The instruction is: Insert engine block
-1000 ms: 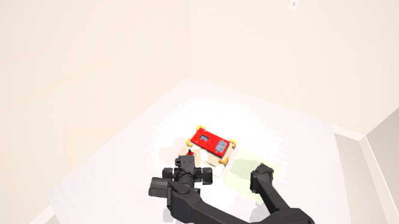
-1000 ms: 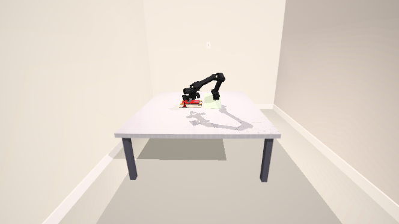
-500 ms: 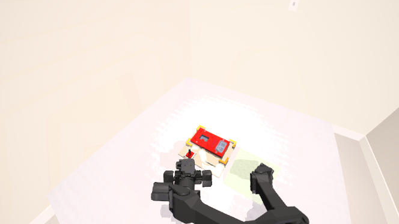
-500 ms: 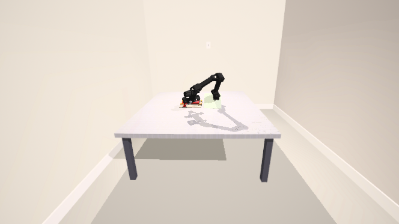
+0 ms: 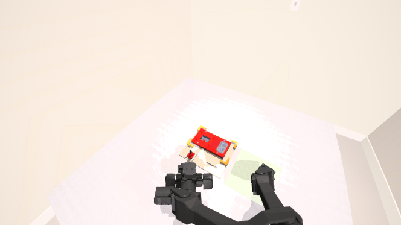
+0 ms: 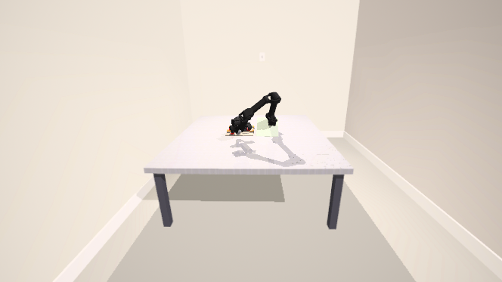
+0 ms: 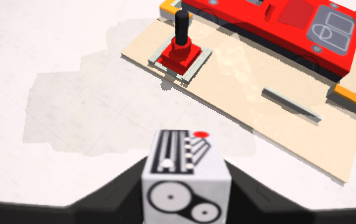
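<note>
My gripper is shut on the engine block, a white and grey block with black printed bars and pulley circles, in the wrist view. The block is off to the side of the board, nearer to me than the car body. The red car body lies between yellow corner pieces. Its opening is at the end away from the windshield and is almost out of the wrist view. The rib and the slot cannot be made out. In the top view the arm hides the fingertips.
A beige board lies under the car. On it a red piece with a black knob stands in a pale frame, beside a thin grey bar. Yellow corners edge the car. A green mat lies beside the board.
</note>
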Available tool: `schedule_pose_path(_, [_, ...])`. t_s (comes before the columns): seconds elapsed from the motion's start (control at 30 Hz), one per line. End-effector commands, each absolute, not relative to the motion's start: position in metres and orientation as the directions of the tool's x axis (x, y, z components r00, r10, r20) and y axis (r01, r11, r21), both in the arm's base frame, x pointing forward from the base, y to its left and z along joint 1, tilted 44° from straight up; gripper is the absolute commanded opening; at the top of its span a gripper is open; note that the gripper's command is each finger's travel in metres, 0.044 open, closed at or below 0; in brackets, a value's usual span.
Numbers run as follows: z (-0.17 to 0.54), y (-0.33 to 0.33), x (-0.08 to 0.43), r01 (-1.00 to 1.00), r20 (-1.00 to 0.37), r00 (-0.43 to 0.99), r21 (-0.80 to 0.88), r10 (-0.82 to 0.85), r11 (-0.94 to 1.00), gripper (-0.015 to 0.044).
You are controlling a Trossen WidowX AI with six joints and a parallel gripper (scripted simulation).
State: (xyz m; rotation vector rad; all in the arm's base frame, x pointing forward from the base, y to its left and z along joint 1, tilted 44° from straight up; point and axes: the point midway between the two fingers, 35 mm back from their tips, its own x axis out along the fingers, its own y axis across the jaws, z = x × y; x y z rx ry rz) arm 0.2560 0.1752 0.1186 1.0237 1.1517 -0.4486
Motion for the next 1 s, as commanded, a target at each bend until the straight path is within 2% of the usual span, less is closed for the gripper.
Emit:
schedule_pose_path(0.0, [0.110, 0.179, 0.255, 0.758, -0.906, 0.382, 0.421, 0.185, 0.497, 0.0000])
schedule_pose_path(0.8, [0.091, 0.200, 0.254, 0.759, -0.906, 0.381, 0.421, 0.186, 0.497, 0.0000])
schedule_pose_path(0.97, [0.092, 0.199, 0.254, 0.755, -0.902, 0.390, 0.428, 0.185, 0.496, 0.0131])
